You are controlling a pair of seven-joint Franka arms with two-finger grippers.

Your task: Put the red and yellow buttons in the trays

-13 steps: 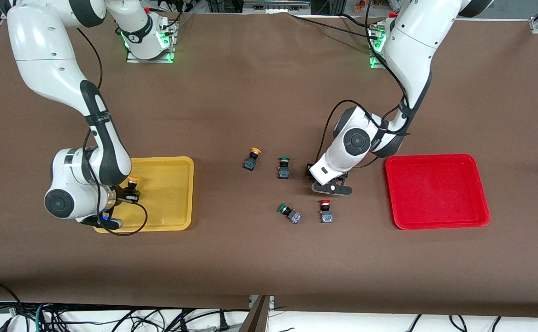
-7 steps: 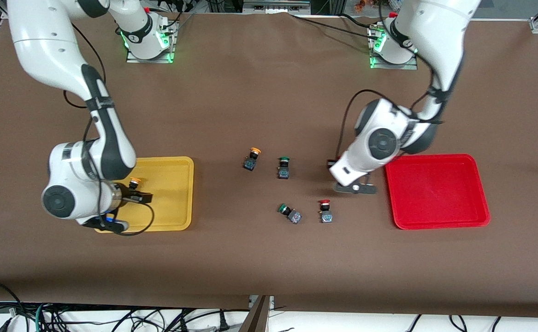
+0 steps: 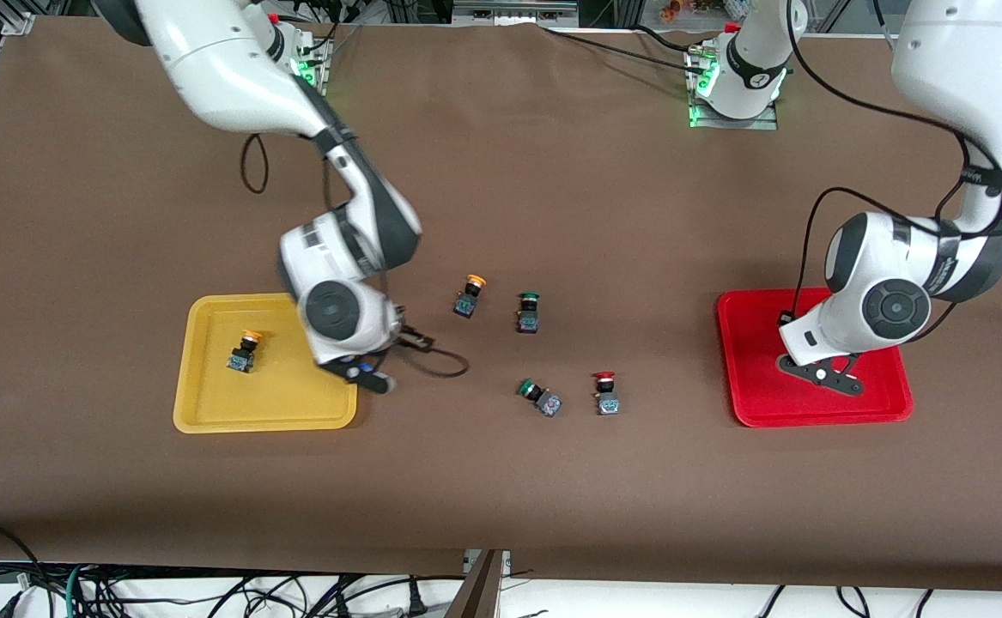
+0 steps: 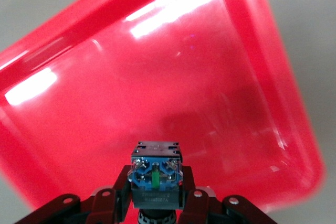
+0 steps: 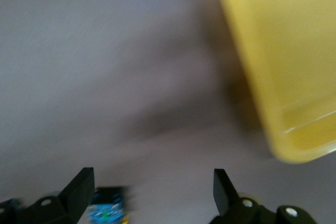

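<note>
The switch clamped between the left gripper fingers shows only its grey-blue base; its cap sits below the picture's edge, colour unseen. In the front view the wrist housing hides that switch. Between the spread right gripper fingers, a small blue-based object beside one finger is smeared and cut off

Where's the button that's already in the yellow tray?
The orange-yellow-capped button sits in the yellow tray, at the right arm's end of the table, toward the tray's outer side.
</note>
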